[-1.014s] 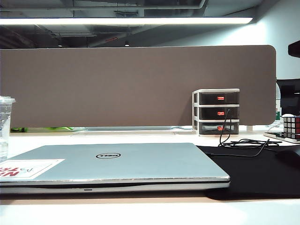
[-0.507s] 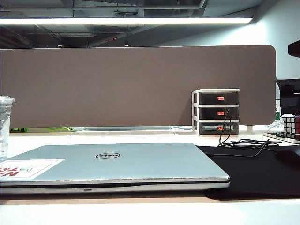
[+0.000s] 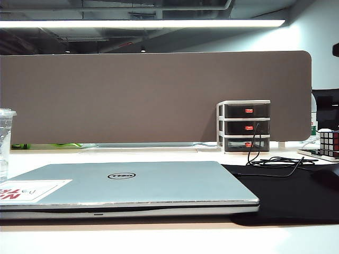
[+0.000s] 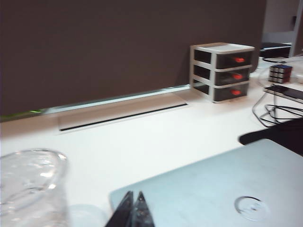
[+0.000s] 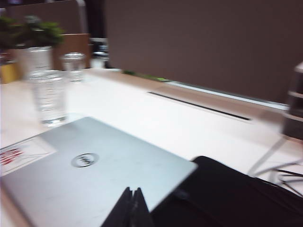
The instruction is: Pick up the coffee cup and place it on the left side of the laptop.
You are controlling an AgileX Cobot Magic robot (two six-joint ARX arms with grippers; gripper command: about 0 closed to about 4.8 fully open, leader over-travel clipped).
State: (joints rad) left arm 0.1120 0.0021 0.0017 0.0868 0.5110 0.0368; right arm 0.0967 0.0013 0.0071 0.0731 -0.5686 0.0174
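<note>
We see the cup (image 3: pixel 5 143) standing left of the laptop (image 3: pixel 159 185), near the desk's (image 3: pixel 159 154) left edge; both pincers, left (image 4: pixel 132 210) and right (image 5: pixel 131 208), pressed together, empty: placing looks done.

The laptop (image 3: pixel 132 182) has a smooth, matt silver metal lid (with a paper-like white sticker (image 3: pixel 33 190) at its left). The coffee cup (image 3: pixel 5 143) is clear glossy plastic. A black mat (image 3: pixel 296 196) looks matt; the partition (image 3: pixel 153 95) cloth-like.
</note>
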